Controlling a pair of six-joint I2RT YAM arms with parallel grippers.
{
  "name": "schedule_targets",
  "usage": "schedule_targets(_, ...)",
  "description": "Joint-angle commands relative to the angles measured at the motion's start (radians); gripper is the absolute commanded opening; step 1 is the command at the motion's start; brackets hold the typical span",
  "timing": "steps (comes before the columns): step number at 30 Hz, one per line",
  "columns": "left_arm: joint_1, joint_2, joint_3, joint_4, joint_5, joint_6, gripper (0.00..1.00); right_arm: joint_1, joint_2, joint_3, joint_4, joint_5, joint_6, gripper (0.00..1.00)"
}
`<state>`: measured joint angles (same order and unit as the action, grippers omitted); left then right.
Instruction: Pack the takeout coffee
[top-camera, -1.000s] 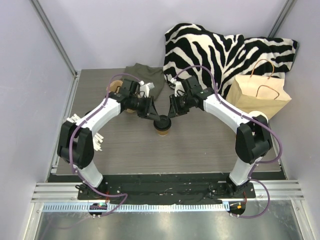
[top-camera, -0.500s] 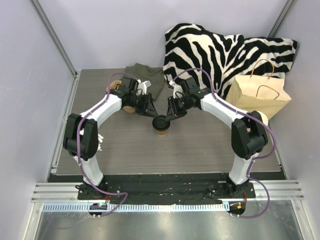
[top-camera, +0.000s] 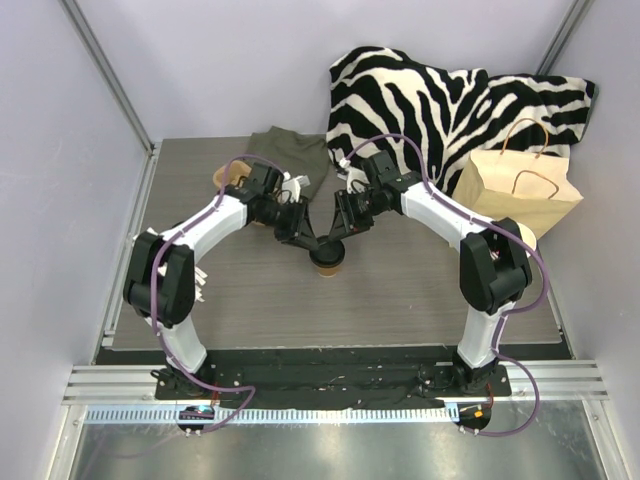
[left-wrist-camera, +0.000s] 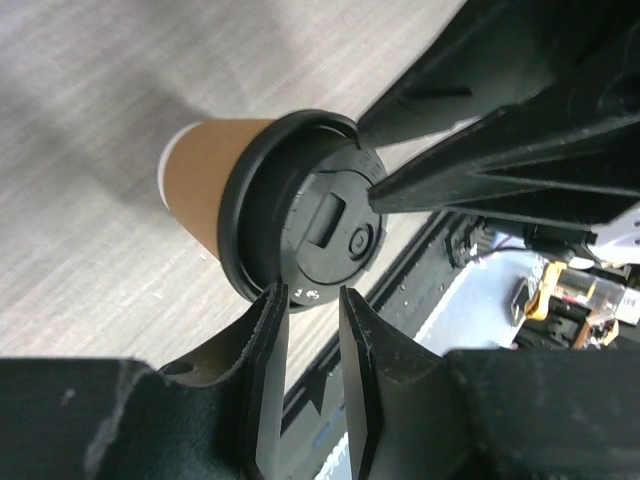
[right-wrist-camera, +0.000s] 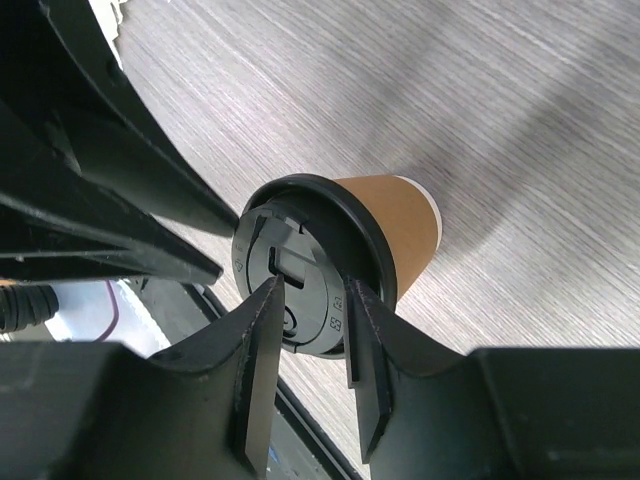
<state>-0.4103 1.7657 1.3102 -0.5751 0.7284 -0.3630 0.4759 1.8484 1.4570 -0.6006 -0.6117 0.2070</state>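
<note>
The takeout coffee (top-camera: 328, 263) is a small brown paper cup with a black lid (left-wrist-camera: 320, 215), standing upright mid-table. My left gripper (top-camera: 312, 244) comes in from the left. Its jaws are a narrow gap apart with nothing between them, and its tips (left-wrist-camera: 312, 295) are at the lid's near rim. My right gripper (top-camera: 340, 238) comes in from the right, also narrowly open. Its tips (right-wrist-camera: 310, 290) rest over the lid's top (right-wrist-camera: 300, 245). The cup's brown side shows in both wrist views (left-wrist-camera: 205, 175) (right-wrist-camera: 400, 215).
A kraft paper bag (top-camera: 520, 185) with handles lies at the right. A zebra-print cloth (top-camera: 430, 95) is at the back and a green cloth (top-camera: 295, 155) lies back centre. A brown cup (top-camera: 232, 175) sits behind my left arm. White items (top-camera: 200, 280) lie at the left.
My left gripper pulled back from the cup half a second ago and has returned to the lid's rim. My right gripper has stayed at the lid. The cup has barely shifted.
</note>
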Motion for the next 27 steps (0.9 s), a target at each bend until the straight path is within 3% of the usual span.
schedule_targets(1,-0.007,-0.064,0.000,-0.052,0.060,0.027,0.30,0.004,0.009,0.040,-0.016,-0.042,-0.026,0.39)
schedule_targets(6,-0.004,-0.097,0.035,-0.097,0.034,0.094,0.30,0.003,0.002,0.040,-0.037,-0.085,-0.050,0.40)
schedule_targets(12,-0.010,-0.166,0.124,-0.115,-0.217,0.171,0.31,-0.010,-0.067,0.049,-0.053,-0.013,-0.075,0.43)
schedule_targets(18,-0.100,-0.155,0.214,-0.169,-0.388,0.259,0.29,-0.010,-0.110,0.007,-0.067,0.021,-0.025,0.33)
schedule_targets(27,-0.191,-0.124,0.212,-0.170,-0.465,0.288,0.21,-0.005,-0.129,-0.079,0.035,-0.020,0.080,0.22)
